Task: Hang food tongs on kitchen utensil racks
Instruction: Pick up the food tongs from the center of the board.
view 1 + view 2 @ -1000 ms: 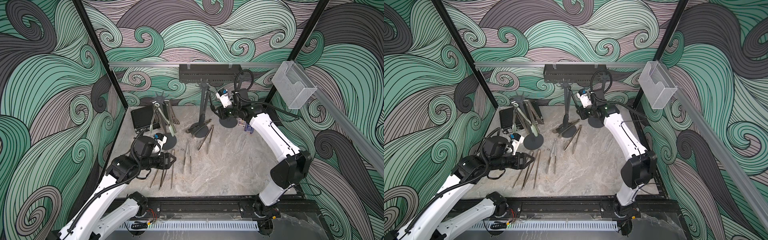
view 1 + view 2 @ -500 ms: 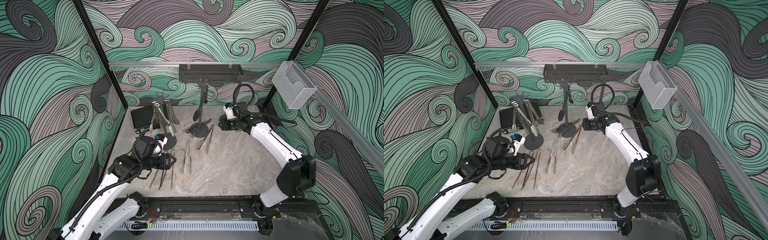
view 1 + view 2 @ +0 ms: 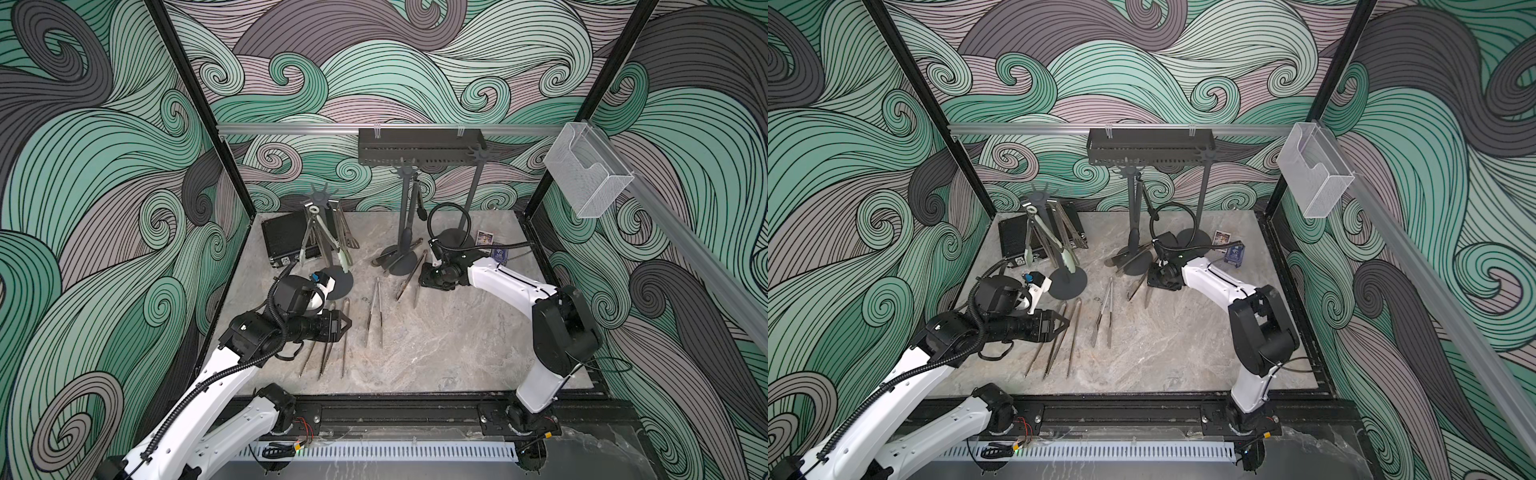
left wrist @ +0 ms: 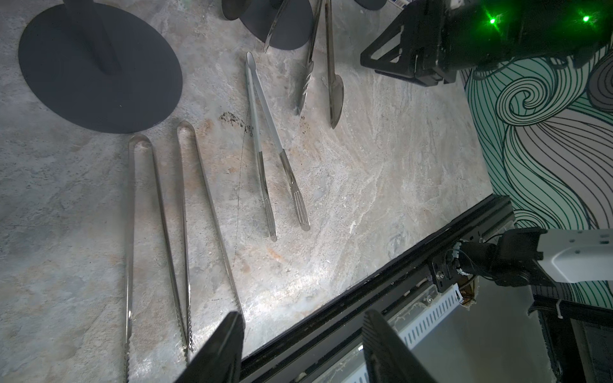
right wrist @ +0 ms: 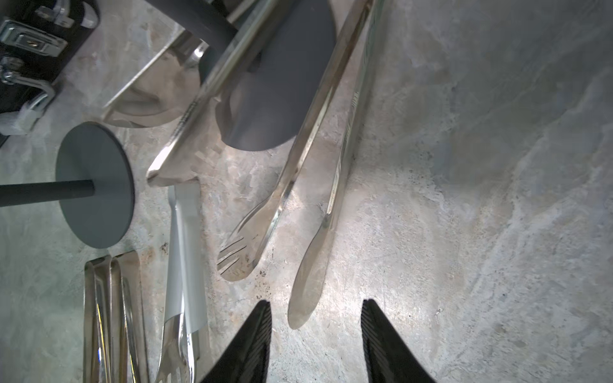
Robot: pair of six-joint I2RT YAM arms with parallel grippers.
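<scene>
Three dark kitchen utensil racks stand at the back: left [image 3: 324, 195], middle [image 3: 404, 216], right [image 3: 471, 195]. Several food tongs hang on the left rack, among them a pale-green-tipped pair [image 3: 343, 259]. A black-tipped pair [image 3: 419, 201] hangs on the middle rack. Two long thin pairs [image 4: 156, 232], a white-handled pair [image 4: 265, 132] and a fork-and-spoon steel pair [image 5: 308, 265] lie on the table. My right gripper [image 5: 315, 305] is open low over the table, with that pair's spoon tip just ahead, between its fingers. My left gripper [image 4: 302, 331] is open and empty beside the long thin pairs.
A black slotted shelf [image 3: 419, 149] hangs on the back rail and a clear mesh basket [image 3: 586, 174] on the right rail. A black case [image 3: 286, 241] lies at the back left. Cards [image 3: 484, 237] lie behind the right arm. Another steel pair [image 3: 395, 257] rests across the middle rack's foot.
My right arm has come forward and down from beside the right rack to the fork-and-spoon pair on the table, its jaws widening. The left arm has stayed put.
</scene>
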